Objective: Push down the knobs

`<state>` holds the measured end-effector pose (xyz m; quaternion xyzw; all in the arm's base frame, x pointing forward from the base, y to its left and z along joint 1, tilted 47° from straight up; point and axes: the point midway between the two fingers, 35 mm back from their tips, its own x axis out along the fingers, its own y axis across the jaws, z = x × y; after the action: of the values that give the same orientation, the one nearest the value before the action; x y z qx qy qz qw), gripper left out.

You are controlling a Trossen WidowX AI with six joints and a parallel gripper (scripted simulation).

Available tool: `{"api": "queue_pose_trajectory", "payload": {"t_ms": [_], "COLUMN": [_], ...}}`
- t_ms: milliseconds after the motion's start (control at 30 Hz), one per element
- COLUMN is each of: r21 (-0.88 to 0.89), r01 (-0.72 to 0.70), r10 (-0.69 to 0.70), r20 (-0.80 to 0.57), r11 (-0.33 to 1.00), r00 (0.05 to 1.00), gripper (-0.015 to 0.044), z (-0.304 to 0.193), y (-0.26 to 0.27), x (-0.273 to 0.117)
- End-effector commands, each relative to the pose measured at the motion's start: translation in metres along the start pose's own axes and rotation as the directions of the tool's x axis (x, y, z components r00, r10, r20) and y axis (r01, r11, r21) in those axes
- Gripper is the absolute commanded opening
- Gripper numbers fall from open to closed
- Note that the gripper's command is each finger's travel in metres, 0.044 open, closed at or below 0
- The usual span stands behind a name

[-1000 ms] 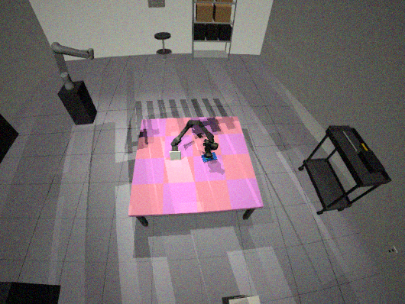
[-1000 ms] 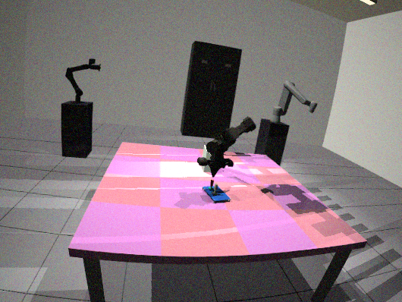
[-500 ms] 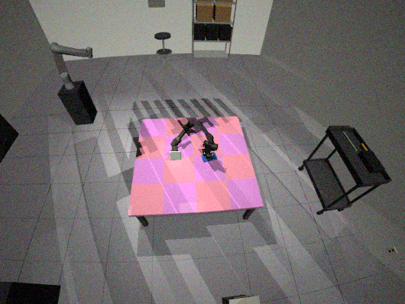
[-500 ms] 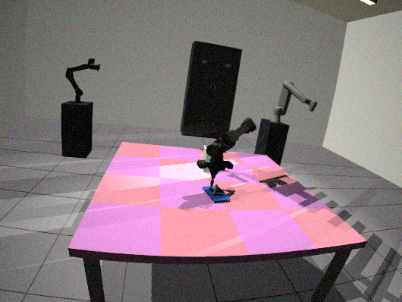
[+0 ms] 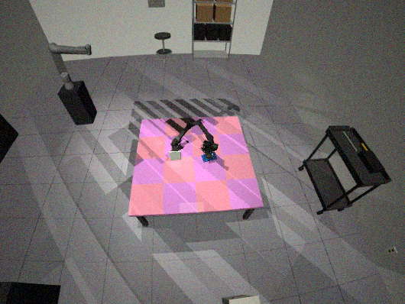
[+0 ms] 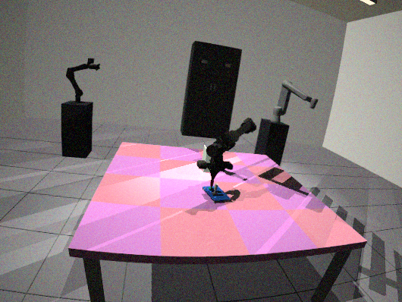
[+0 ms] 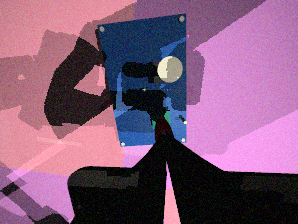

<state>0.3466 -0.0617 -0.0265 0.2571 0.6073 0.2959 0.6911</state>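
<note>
One black arm (image 5: 206, 130) (image 6: 231, 140) bends down, its gripper (image 6: 212, 186) (image 7: 165, 139) pinched together with nothing inside, over a flat blue board (image 5: 205, 159) (image 6: 224, 196) (image 7: 135, 45) with a round, cream knob (image 7: 170, 69).

The black arm arches up and over, its claw (image 6: 212, 185) (image 7: 165, 139) pointing down, fingertips pressed together.
</note>
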Motion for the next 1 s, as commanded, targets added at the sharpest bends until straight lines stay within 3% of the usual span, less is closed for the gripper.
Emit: {"api": "queue_pose_trajectory", "payload": {"t_ms": [0, 967], "r21": [0.008, 0.008], "r01": [-0.004, -0.004], "r10": [0.004, 0.004], "r20": [0.000, 0.000], "r11": [1.000, 1.000], "r00": [1.000, 1.000], "gripper": [0.0000, 0.0000], "z": [-0.0007, -0.0007], "y": [0.0002, 0.0002], "x": [0.0021, 0.0041]}}
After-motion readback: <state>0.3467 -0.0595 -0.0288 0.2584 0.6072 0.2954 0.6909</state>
